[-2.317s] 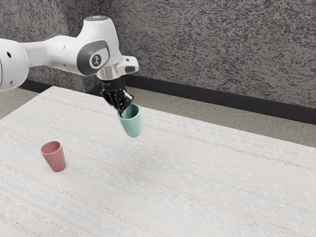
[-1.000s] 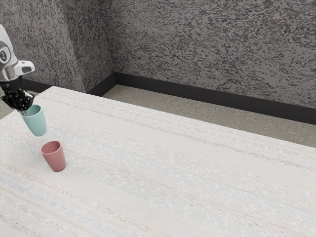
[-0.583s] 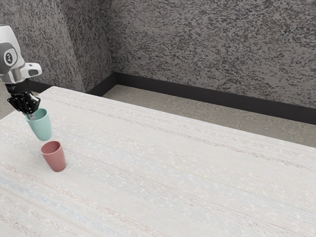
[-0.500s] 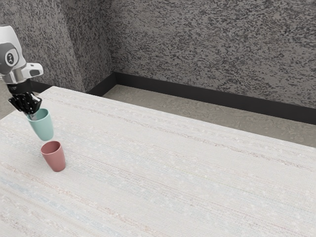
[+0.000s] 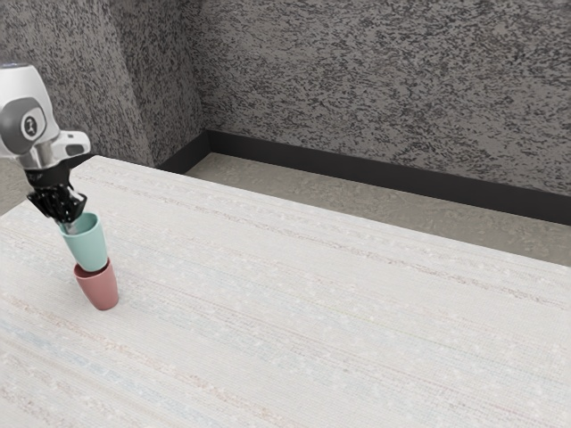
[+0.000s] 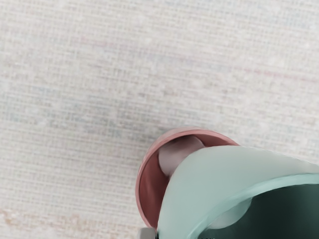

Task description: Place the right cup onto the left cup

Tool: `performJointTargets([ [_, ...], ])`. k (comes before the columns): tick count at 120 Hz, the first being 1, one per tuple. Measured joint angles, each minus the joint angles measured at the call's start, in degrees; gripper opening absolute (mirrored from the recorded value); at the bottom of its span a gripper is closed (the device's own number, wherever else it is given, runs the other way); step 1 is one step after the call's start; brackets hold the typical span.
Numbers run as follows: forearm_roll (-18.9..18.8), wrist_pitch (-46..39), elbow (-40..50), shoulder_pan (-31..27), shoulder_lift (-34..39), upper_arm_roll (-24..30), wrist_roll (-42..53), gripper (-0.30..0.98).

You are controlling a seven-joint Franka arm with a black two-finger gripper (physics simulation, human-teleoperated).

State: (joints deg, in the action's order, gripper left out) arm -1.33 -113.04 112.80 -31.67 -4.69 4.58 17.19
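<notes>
In the exterior view my gripper (image 5: 70, 225) is shut on the near wall and rim of the teal cup (image 5: 86, 246), one finger reaching inside it. The teal cup is upright with a slight tilt, its bottom at the mouth of the red cup (image 5: 100, 290), which stands on the table. The wrist view has the teal cup (image 6: 214, 174) overlapping part of the opening of the red cup (image 6: 149, 189), whose inner wall shows beside it. How deep the teal bottom sits is hidden.
Both cups are near the exterior view's left end of the pale, striped table (image 5: 312, 312). Behind the table's far edge are the floor and a dark speckled wall (image 5: 375, 89).
My gripper and the teal cup have come down and slightly toward the exterior view's right, from behind the red cup to its mouth. The red cup has stayed put.
</notes>
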Motion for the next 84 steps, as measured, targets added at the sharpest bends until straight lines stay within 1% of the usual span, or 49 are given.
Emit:
performJointTargets([
  [49, 0.0, -2.3, 1.5, 0.4, 0.0, -0.1, -0.9, -0.1],
  [71, 0.3, -2.4, 1.9, 0.0, -0.1, -0.3, -0.8, 0.29],
  [84, 0.4, -2.4, 1.8, 0.1, -0.2, -0.3, -0.7, 0.45],
])
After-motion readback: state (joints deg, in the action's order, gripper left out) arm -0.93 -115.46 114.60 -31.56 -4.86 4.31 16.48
